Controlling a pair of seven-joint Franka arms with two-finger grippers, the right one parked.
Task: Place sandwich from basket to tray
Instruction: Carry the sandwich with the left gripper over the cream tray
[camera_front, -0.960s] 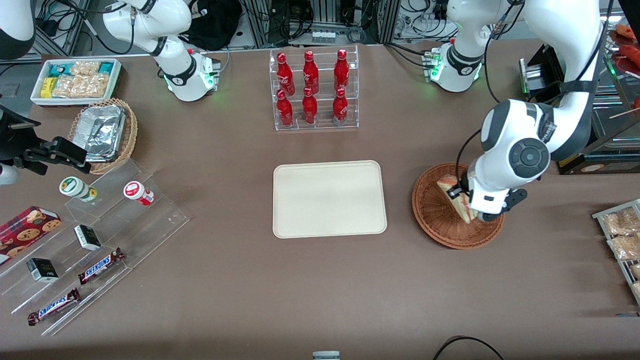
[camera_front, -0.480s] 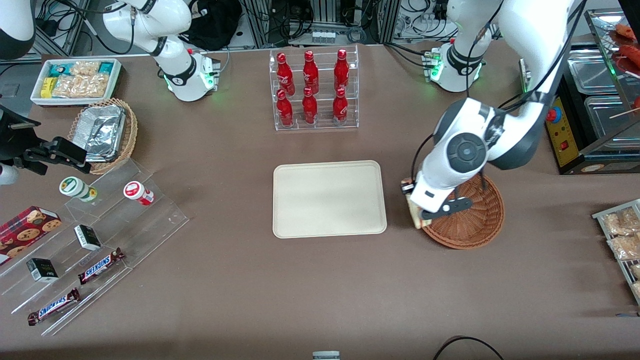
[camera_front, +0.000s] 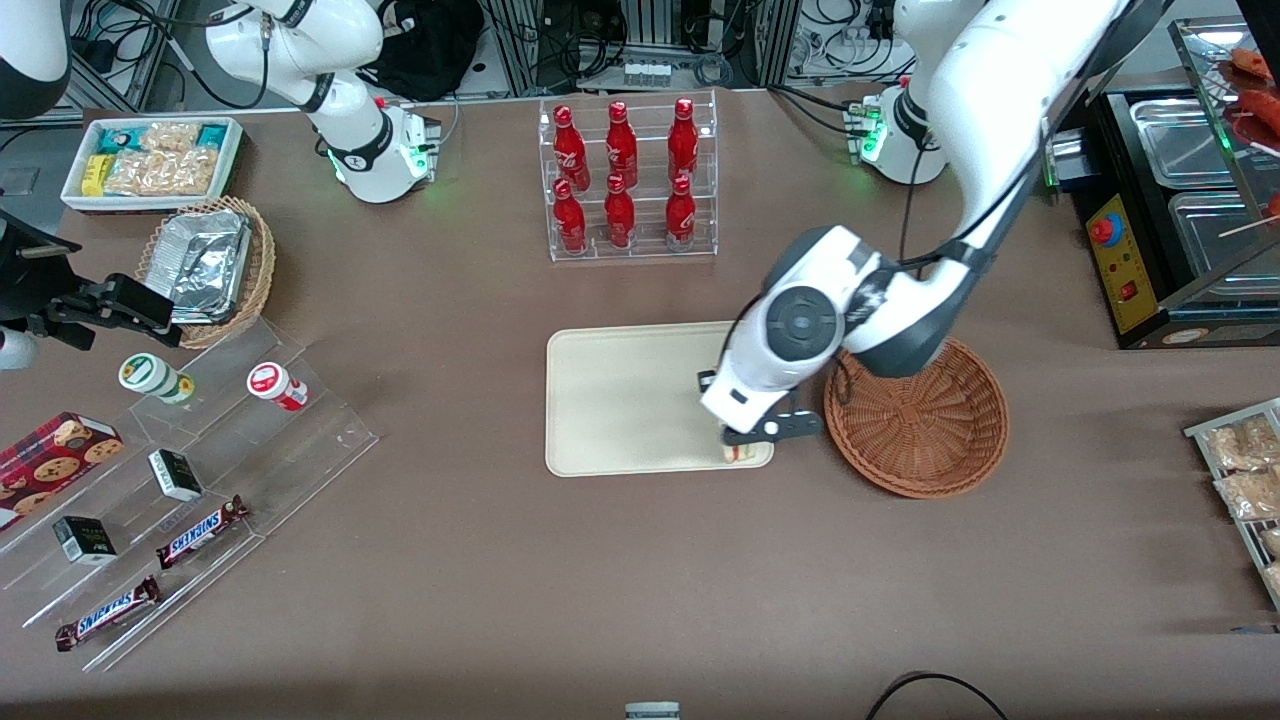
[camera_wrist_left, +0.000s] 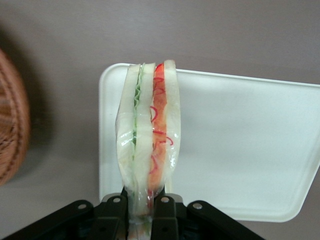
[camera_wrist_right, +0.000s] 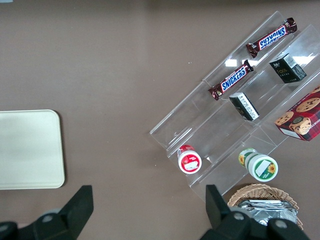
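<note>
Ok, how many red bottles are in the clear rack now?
6, in the clear rack farther from the camera than the tray: three on its upper tier, three on its lower tier. None looks hidden. The gripper holds the sandwich over the tray's corner.

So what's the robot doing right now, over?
Pincer shut on sandwich, over tray corner nearest basket. Basket empty. Nothing in the way.

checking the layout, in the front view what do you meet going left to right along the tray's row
clear stepped display stand → tray → pincer shut on the sandwich above the tray's corner → basket → rack of snack packets
</note>
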